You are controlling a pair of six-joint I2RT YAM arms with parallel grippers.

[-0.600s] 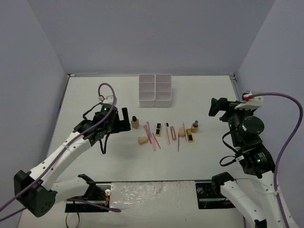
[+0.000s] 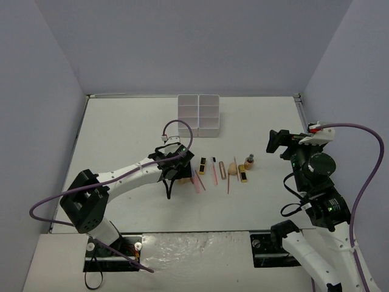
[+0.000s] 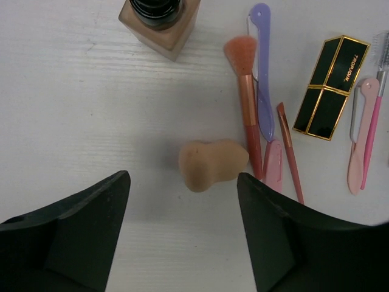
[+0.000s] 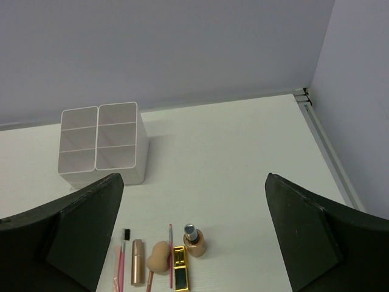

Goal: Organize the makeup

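Note:
The makeup lies in a row mid-table. In the left wrist view a peach sponge lies on its side. Beyond it stands a tan bottle. To its right lie a pink brush, a purple stick, a brown stick and a black-and-gold tube. My left gripper is open, low over this sponge, its tips either side of the near end. My right gripper is open and empty, raised well back from a second bottle, sponge and tube.
The white gridded box stands behind the row and also shows in the right wrist view. The left gripper covers the row's left end. The right gripper is near the right wall.
My left arm has swung right and forward, from left of the row to over its left end, above the sponge. The right arm has shifted only slightly.

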